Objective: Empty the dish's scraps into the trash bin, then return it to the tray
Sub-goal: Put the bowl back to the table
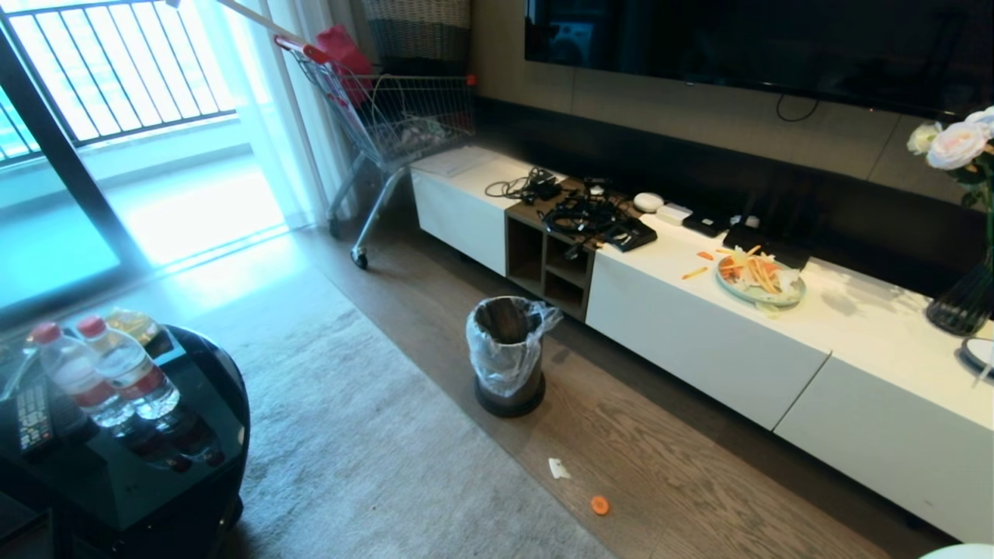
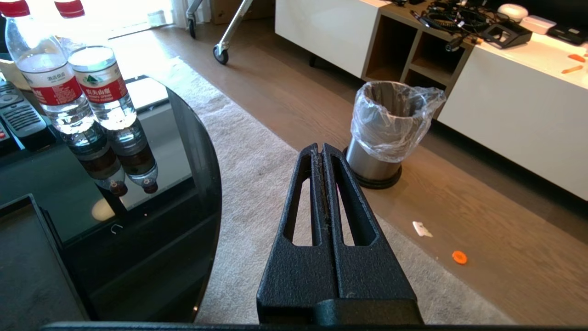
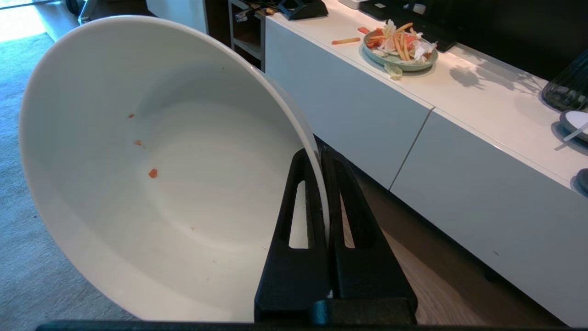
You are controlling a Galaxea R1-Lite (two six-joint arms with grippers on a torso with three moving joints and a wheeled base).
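Note:
My right gripper (image 3: 318, 154) is shut on the rim of the dish (image 3: 161, 174), a deep white bowl tilted on its side. Only a few tiny orange crumbs cling inside it. One round orange carrot slice of the scraps (image 1: 599, 505) lies on the wooden floor in front of the trash bin (image 1: 509, 353), a shiny metal cylinder with a crinkled clear liner. In the left wrist view my left gripper (image 2: 320, 148) is shut and holds nothing, hanging over the carpet short of the trash bin (image 2: 386, 128). A corner of the black tray (image 2: 27, 266) shows on the round table.
The glossy black table (image 1: 210, 373) at the left carries two water bottles (image 1: 116, 373) and remotes. A long white cabinet (image 1: 699, 334) runs along the right with a pale-blue plate of vegetable strips (image 1: 759, 279), cables and a vase (image 1: 963, 295). A shopping cart (image 1: 388, 116) stands behind.

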